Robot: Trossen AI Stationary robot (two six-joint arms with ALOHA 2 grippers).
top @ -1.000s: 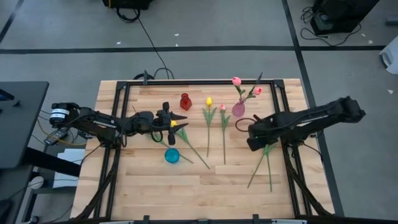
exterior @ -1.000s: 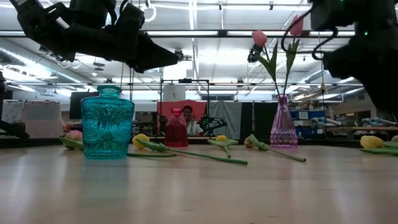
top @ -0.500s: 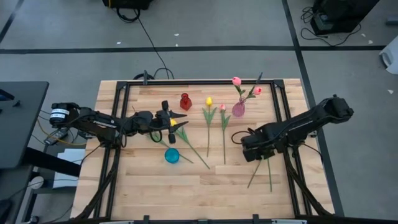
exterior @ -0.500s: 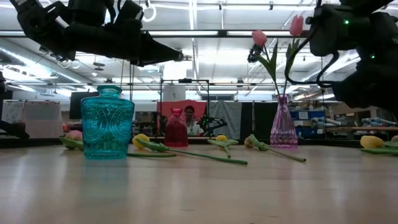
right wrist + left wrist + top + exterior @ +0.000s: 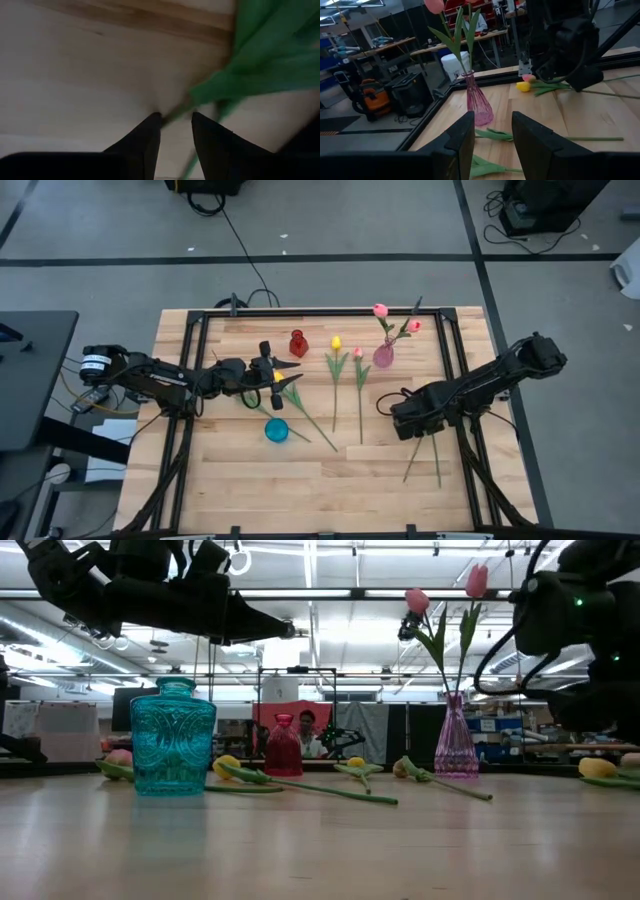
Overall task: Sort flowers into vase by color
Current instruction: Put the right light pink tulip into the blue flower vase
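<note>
My right gripper [image 5: 405, 420] is down at the table on its right side, open by a narrow gap. In the right wrist view its fingers [image 5: 150, 131] stand on either side of a thin green tulip stem [image 5: 200, 95]; I cannot tell if they touch it. Two stems [image 5: 420, 458] run from it toward the near edge. My left gripper [image 5: 285, 368] hovers narrowly open above a lying yellow tulip [image 5: 279, 378]. The pink vase [image 5: 383, 356] holds two pink tulips [image 5: 380, 310]. A yellow tulip [image 5: 336, 342] and a pink tulip [image 5: 357, 353] lie flat mid-table.
A small red vase [image 5: 298, 344] stands near the far edge, just beyond my left gripper. A teal vase [image 5: 276, 430] stands nearer the near edge, with stems lying beside it. A black frame [image 5: 205, 315] runs around the table. Bare wood [image 5: 330, 490] lies along the near edge.
My right gripper has moved down toward the table and a little toward the near and left edges, onto the stems lying on the right side.
</note>
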